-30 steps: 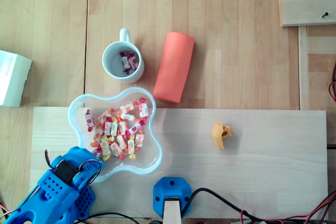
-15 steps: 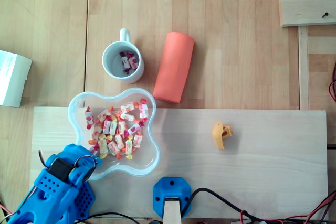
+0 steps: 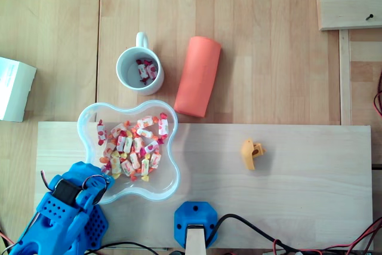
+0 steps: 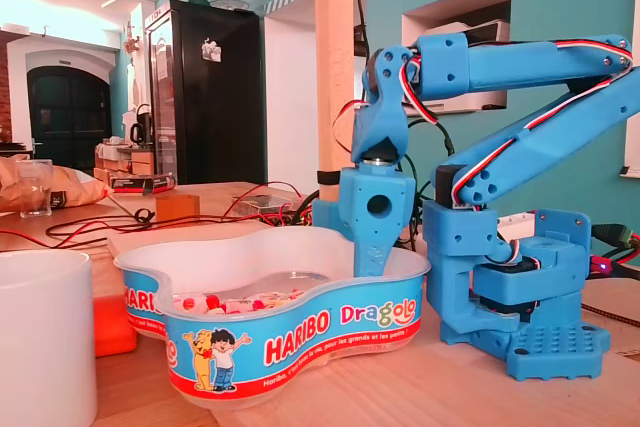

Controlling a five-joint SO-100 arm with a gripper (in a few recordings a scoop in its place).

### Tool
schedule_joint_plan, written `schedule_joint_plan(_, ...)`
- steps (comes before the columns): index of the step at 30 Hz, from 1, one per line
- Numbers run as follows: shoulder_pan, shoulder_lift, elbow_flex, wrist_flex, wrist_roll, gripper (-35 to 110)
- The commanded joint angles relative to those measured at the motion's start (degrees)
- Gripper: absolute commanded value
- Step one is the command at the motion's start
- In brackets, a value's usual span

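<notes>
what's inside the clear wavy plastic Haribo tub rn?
The tub holds wrapped red, white and yellow candies, piled toward its left in the overhead view. The blue gripper dips in at the lower-left corner; its fingertips are covered, so any grasp is hidden.

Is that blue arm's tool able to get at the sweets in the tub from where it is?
Probably yes. The tool hangs over the open tub's rim, the sweets lie uncovered just beside it, and nothing stands between them.
</notes>
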Motion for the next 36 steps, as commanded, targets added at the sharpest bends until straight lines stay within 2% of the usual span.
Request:
schedule_joint_plan(1,0.7,0.7,-2.5,0.2,1.2,15)
schedule_joint_plan(20,1.0,0.7,-10.1,0.4,1.7,15)
schedule_joint_plan(27,9.9,0.6,-6.9,0.2,1.2,15)
schedule_joint_plan(32,10.3,0.6,-4.9,0.1,2.1,15)
schedule_joint_plan(36,10.4,0.7,-5.1,-4.5,1.2,15)
